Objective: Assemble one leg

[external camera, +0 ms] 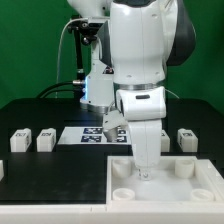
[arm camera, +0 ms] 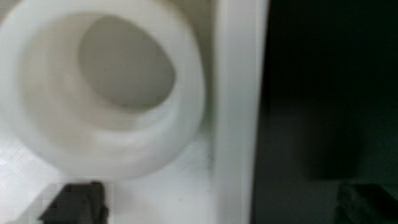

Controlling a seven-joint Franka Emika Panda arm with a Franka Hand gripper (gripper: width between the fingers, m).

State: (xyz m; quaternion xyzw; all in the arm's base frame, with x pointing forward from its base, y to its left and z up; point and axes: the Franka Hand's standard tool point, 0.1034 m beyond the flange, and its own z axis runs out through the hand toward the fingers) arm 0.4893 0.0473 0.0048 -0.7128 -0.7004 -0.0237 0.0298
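Note:
The large white tray-like part [external camera: 170, 190] lies at the front of the black table, with round sockets at its corners. My gripper [external camera: 146, 174] reaches straight down to its far edge. In the wrist view one round socket [arm camera: 107, 90] fills much of the picture's left half at close range. The dark fingertips [arm camera: 71, 202] stand wide apart, one over the tray [arm camera: 187, 190] and one over the black table, with the tray's rim [arm camera: 240, 110] between them. My gripper [arm camera: 217, 202] is open and holds nothing. Small white legs with tags stand in a row: two on the exterior view's left [external camera: 20, 140] [external camera: 45, 140], two on its right [external camera: 186, 140].
The marker board [external camera: 82, 133] lies flat behind the tray, partly hidden by the arm. Another small white piece [external camera: 2, 170] shows at the exterior view's left edge. A green wall and cables stand behind the table.

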